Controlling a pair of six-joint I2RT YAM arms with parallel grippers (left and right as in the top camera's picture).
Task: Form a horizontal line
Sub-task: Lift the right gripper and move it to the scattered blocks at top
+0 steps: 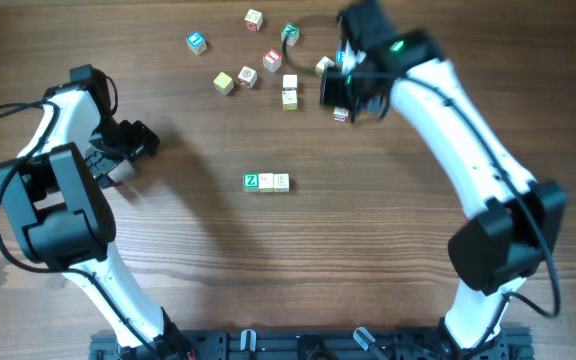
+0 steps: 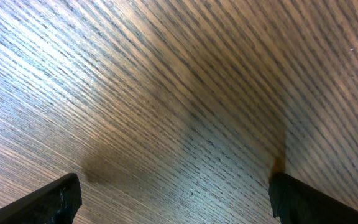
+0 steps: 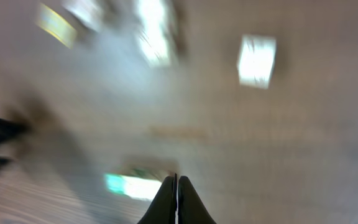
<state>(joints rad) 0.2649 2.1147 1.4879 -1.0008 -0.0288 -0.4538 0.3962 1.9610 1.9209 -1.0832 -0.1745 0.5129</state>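
Well, row (image 1: pixel 266 181): three cubes touching side by side, mid-tabletop (image 1: pixel 268 270).
Z cube (image 1: pixel 251 181): green, at the row's end nearer the left arm (image 1: pixel 58 190).
Loose cubes (image 1: pixel 272 58): scattered beyond the row, well apart from it; blue, red, teal and yellow faces among them.
Left jaws: well off to the row's left, wide, nothing between them, bare wood below.
Right arm (image 1: pixel 468 170): reaches beyond the row, over the right edge of the loose cubes.
Right jaws: pressed together, holding nothing; the wrist view is blurred.
Red cube (image 1: pixel 341 115): just beside the right jaws, on the row's side.
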